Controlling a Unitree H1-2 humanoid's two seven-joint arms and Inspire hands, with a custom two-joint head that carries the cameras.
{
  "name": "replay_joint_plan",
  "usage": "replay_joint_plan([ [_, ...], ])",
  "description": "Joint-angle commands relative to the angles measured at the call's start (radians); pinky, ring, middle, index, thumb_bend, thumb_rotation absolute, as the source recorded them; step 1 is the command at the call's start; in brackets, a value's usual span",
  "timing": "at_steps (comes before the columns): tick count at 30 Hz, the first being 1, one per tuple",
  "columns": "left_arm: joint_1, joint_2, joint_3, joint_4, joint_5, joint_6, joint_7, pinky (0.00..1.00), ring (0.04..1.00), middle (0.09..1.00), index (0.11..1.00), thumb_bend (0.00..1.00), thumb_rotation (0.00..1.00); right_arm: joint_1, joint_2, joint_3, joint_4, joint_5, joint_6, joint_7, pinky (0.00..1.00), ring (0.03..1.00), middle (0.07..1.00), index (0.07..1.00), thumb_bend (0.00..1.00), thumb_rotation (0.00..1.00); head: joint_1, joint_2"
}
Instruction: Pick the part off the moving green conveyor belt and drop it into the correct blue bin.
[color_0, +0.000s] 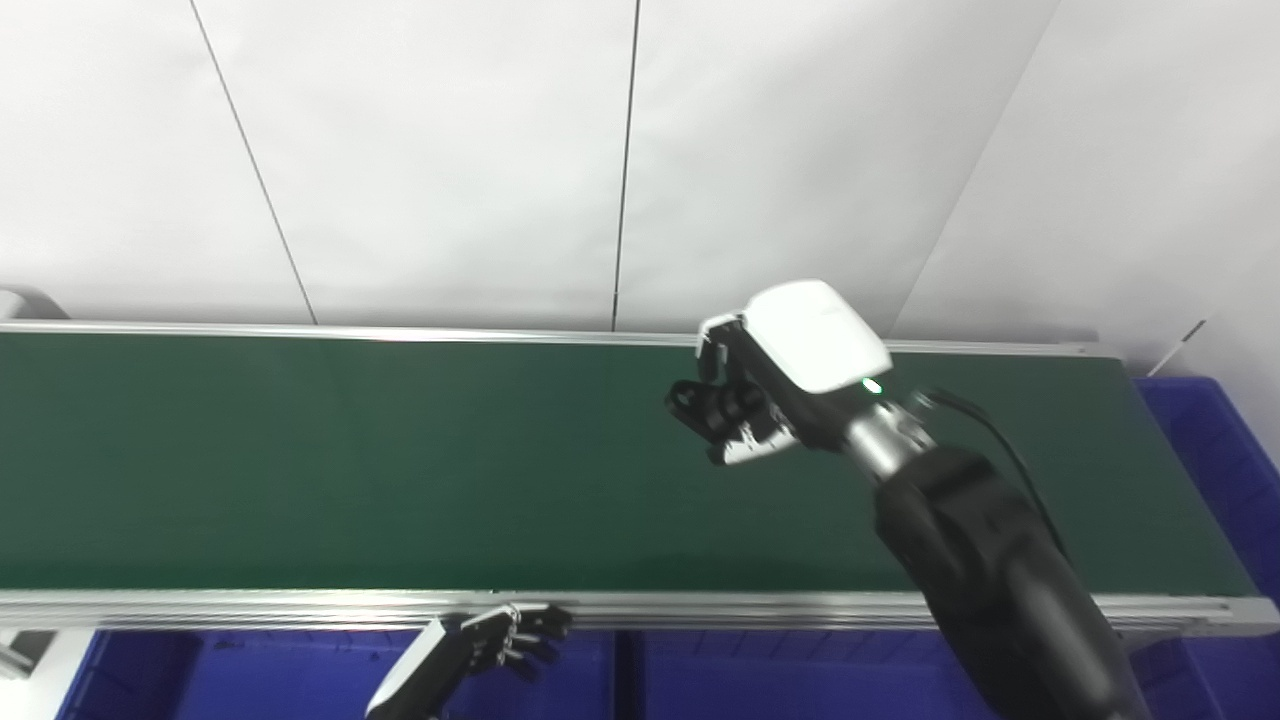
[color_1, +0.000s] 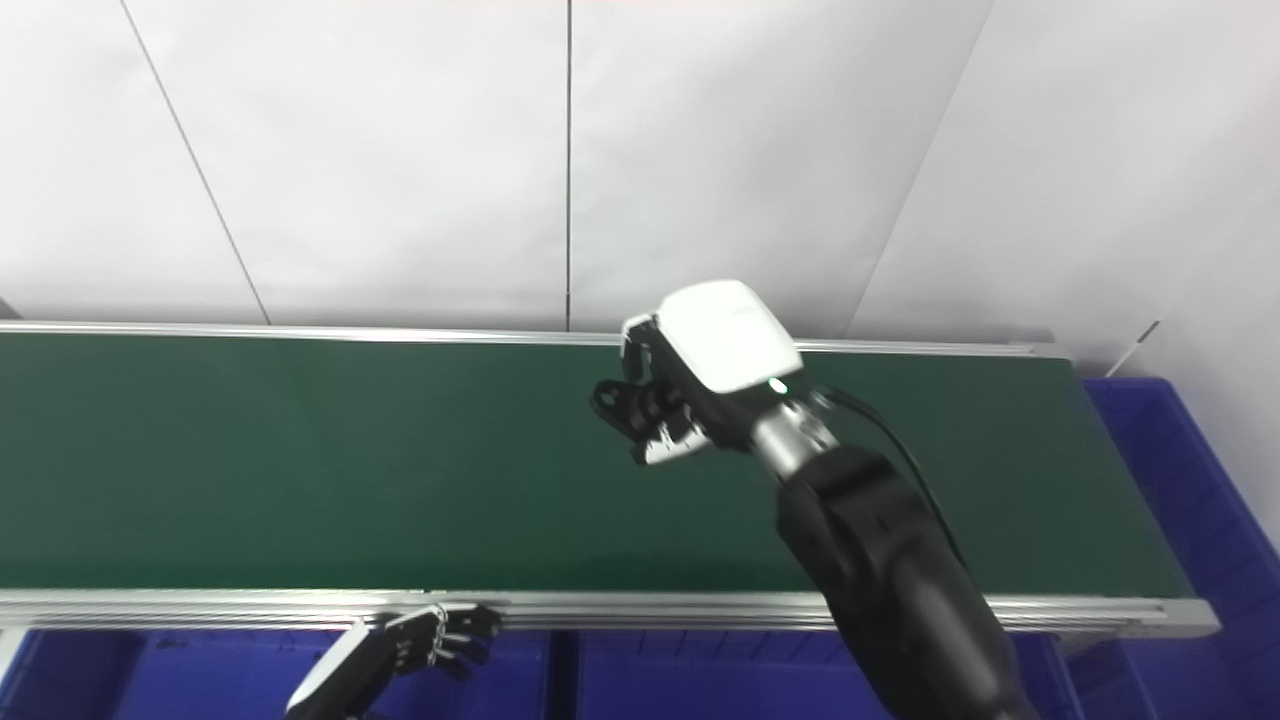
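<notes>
The green conveyor belt (color_0: 350, 460) runs across the view, and no loose part lies on it. My right hand (color_0: 770, 385), with a white back, hovers above the belt right of centre. Its fingers are curled on a small black part (color_0: 692, 398) with a round hole that sticks out to the left. Below the belt's front rail, my left hand (color_0: 505, 635) hangs low over a blue bin (color_0: 250, 675); its fingers are loosely spread and hold nothing.
Blue bins line the bottom edge under the front rail (color_0: 760, 675), and another blue bin (color_0: 1225, 450) stands at the belt's right end. Aluminium rails (color_0: 250, 605) border the belt front and back. A white panelled wall rises behind.
</notes>
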Motion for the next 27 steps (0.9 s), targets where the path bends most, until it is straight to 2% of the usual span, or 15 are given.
replay_joint_plan([
  [1, -0.008, 0.000, 0.009, -0.034, -0.014, -0.034, -0.009, 0.59, 0.680, 0.754, 0.759, 0.85, 0.19, 0.025, 0.023, -0.043, -0.067, 0.020, 0.036, 0.003, 0.14, 0.210, 0.286, 0.487, 0.52, 0.12, 0.000, 0.000],
  [4, -0.001, 0.002, 0.015, -0.049, -0.018, -0.034, -0.018, 0.59, 0.678, 0.754, 0.760, 0.86, 0.19, 0.107, 0.056, -0.073, -0.104, 0.029, 0.029, -0.005, 0.15, 0.225, 0.317, 0.487, 0.52, 0.12, 0.002, 0.025],
  [6, 0.003, 0.002, 0.022, -0.062, -0.021, -0.034, -0.026, 0.59, 0.683, 0.755, 0.758, 0.86, 0.19, 0.177, 0.084, -0.086, -0.120, 0.033, 0.030, -0.011, 0.14, 0.204, 0.291, 0.487, 0.52, 0.12, -0.003, 0.049],
  [7, 0.005, 0.002, 0.025, -0.066, -0.021, -0.034, -0.028, 0.59, 0.679, 0.752, 0.756, 0.86, 0.20, 0.205, 0.098, -0.092, -0.125, 0.034, 0.032, -0.011, 0.17, 0.236, 0.293, 0.487, 0.52, 0.12, -0.003, 0.049],
  [10, 0.009, 0.003, 0.037, -0.085, -0.028, -0.034, -0.041, 0.59, 0.680, 0.751, 0.757, 0.86, 0.20, 0.313, 0.127, -0.093, -0.117, 0.041, 0.000, -0.050, 0.22, 0.287, 0.434, 0.484, 0.53, 0.02, -0.018, 0.077],
  [14, 0.012, 0.002, 0.055, -0.093, -0.035, -0.034, -0.053, 0.60, 0.673, 0.742, 0.751, 0.87, 0.21, 0.440, 0.156, -0.077, -0.060, 0.034, -0.025, -0.117, 0.26, 0.325, 0.473, 0.485, 0.53, 0.00, -0.031, 0.091],
  [15, 0.014, 0.003, 0.060, -0.098, -0.039, -0.034, -0.057, 0.60, 0.673, 0.742, 0.750, 0.87, 0.22, 0.467, 0.156, -0.069, -0.041, 0.026, -0.034, -0.139, 0.29, 0.346, 0.447, 0.495, 0.53, 0.00, -0.032, 0.100],
  [19, 0.017, 0.007, 0.075, -0.107, -0.051, -0.034, -0.081, 0.60, 0.682, 0.750, 0.751, 0.88, 0.22, 0.531, 0.151, -0.044, 0.021, 0.027, -0.052, -0.193, 0.29, 0.339, 0.471, 0.487, 0.53, 0.00, -0.037, 0.120],
  [23, 0.019, 0.006, 0.095, -0.116, -0.062, -0.034, -0.104, 0.59, 0.675, 0.744, 0.749, 0.88, 0.21, 0.547, 0.141, -0.019, 0.076, 0.013, -0.064, -0.224, 0.31, 0.365, 0.477, 0.488, 0.53, 0.00, -0.047, 0.137],
  [25, 0.021, 0.005, 0.104, -0.121, -0.065, -0.034, -0.112, 0.58, 0.671, 0.744, 0.745, 0.88, 0.21, 0.545, 0.130, -0.005, 0.115, 0.013, -0.078, -0.248, 0.37, 0.415, 0.428, 0.512, 0.52, 0.00, -0.050, 0.144],
  [27, 0.023, 0.005, 0.112, -0.126, -0.066, -0.034, -0.119, 0.58, 0.666, 0.742, 0.745, 0.87, 0.21, 0.539, 0.120, 0.010, 0.147, 0.008, -0.078, -0.255, 0.39, 0.426, 0.420, 0.515, 0.52, 0.00, -0.054, 0.150],
])
